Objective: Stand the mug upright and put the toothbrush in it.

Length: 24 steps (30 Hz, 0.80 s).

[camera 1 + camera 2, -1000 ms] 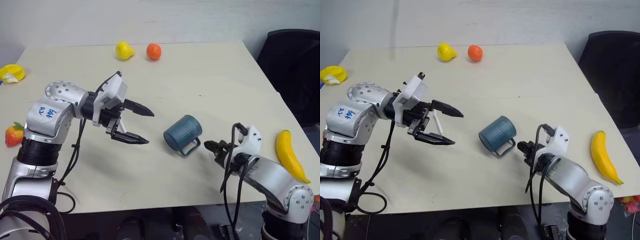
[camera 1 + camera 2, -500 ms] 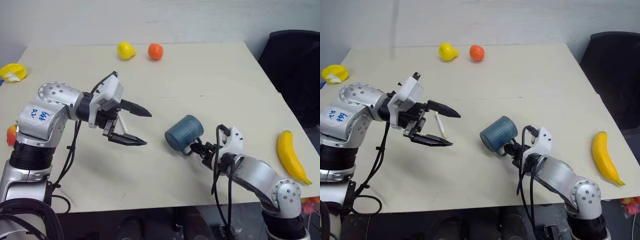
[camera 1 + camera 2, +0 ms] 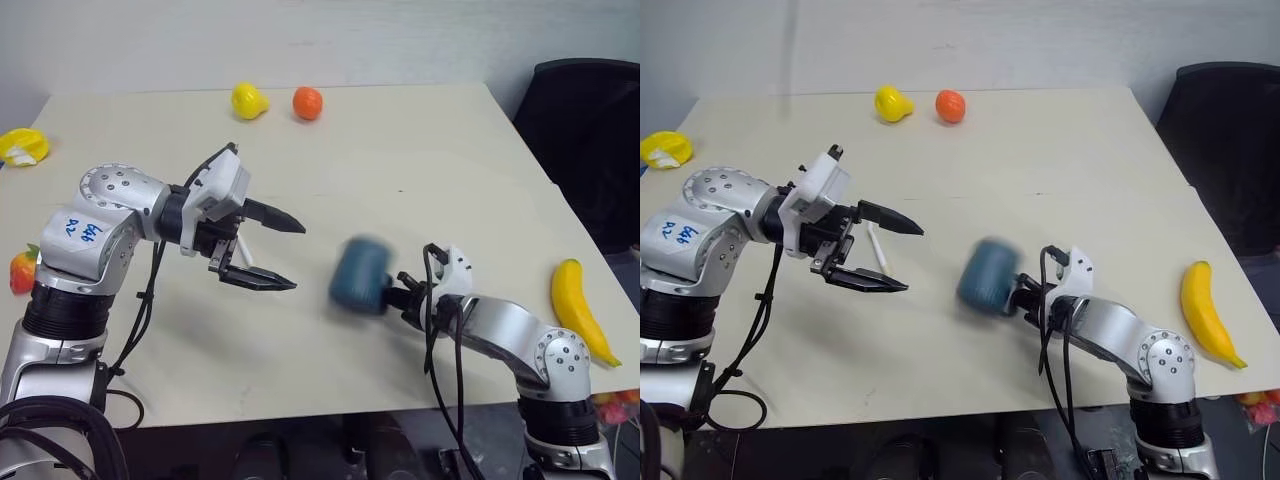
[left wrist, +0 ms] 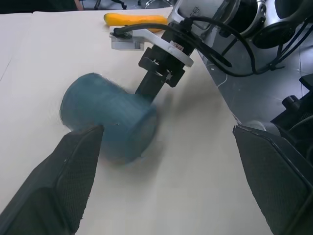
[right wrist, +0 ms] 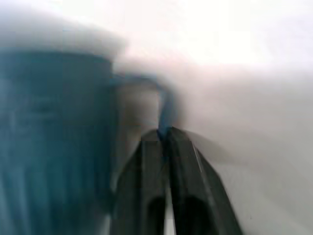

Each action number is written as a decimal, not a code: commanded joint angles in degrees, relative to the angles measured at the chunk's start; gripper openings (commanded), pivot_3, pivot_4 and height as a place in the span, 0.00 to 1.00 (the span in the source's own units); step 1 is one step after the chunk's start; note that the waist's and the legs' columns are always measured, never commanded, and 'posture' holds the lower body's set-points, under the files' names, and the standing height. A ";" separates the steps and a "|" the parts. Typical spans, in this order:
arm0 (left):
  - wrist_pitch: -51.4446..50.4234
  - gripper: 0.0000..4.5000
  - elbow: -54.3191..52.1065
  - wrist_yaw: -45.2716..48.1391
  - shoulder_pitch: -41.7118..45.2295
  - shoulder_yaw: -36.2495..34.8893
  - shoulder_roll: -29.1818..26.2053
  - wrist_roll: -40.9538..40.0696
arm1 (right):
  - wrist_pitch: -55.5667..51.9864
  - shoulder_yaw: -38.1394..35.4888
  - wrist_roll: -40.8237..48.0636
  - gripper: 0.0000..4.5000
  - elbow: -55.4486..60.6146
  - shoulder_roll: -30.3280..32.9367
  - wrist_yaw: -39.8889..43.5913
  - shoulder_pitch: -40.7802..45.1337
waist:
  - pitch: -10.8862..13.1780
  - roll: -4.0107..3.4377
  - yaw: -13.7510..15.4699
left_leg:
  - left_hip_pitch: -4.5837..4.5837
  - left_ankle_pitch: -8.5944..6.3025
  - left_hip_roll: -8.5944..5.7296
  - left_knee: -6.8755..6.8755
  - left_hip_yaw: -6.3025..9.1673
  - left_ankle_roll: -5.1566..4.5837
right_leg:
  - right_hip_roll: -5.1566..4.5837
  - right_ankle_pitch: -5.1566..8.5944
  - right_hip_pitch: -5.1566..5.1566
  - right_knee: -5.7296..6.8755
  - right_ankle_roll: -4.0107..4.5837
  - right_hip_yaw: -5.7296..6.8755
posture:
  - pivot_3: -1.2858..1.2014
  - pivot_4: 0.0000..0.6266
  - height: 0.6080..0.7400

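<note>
Mug (image 3: 358,276) mid-table, blurred in the head views; right wrist view shows right gripper (image 5: 165,134) pinched onto its handle loop. Left gripper (image 3: 285,253) spread wide, empty, left of mug. Right eye view shows toothbrush (image 3: 878,249) on table between its fingers.

mug (image 3: 358,277) mid-table (image 3: 420,150), toothbrush (image 3: 878,249) left, banana (image 3: 577,308) right
</note>
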<state>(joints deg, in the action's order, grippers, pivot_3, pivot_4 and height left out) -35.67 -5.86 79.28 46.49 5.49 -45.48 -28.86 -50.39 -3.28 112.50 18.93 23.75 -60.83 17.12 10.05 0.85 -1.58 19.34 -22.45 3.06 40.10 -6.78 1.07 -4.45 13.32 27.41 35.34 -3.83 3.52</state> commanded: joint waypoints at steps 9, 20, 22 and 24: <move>-6.05 1.00 -2.80 -7.95 -5.88 -9.97 -3.11 -3.80 | -0.17 5.55 -33.60 0.01 0.22 14.86 38.65 15.07 | -0.02 0.03 -0.15 | -0.01 -0.05 -0.20 -0.04 0.08 -0.24 | 0.12 -0.16 0.01 -0.33 -0.25 0.02 | 0.52 0.24 1.00; -12.07 1.00 -9.01 -13.83 -16.27 -19.98 -11.11 -7.30 | 50.15 24.31 -92.24 0.01 -29.01 -9.12 65.98 21.69 | 0.01 0.03 -0.08 | 0.02 -0.15 -0.33 -0.02 0.75 -0.06 | 0.52 -0.24 0.16 -0.27 -0.11 -0.16 | 0.52 0.24 1.00; -11.96 1.00 -8.90 -14.10 -16.95 -20.64 -12.52 -7.22 | 53.99 23.62 -95.43 0.01 -33.33 -11.95 67.74 21.39 | 0.00 0.03 -0.01 | 0.01 -0.15 -0.36 0.00 0.79 -0.06 | 0.41 -0.23 0.12 -0.23 -0.09 -0.08 | 0.52 0.24 1.00; -11.36 1.00 -8.31 -14.14 -17.39 -20.89 -13.41 -7.17 | 56.33 22.73 -97.50 0.01 -35.87 -13.92 69.09 21.01 | 0.00 0.03 -0.06 | 0.00 -0.15 -0.42 0.01 0.79 -0.07 | 0.33 -0.23 0.09 -0.23 -0.08 -0.06 | 0.52 0.24 1.00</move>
<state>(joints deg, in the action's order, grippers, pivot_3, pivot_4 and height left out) -47.71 -13.16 65.34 29.11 -13.57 -57.80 -35.48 2.43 21.82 16.99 -16.57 10.67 6.97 38.09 10.05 0.88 -1.64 19.34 -22.61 2.62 40.10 -5.99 0.99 -4.14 13.09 27.50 35.11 -3.92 3.46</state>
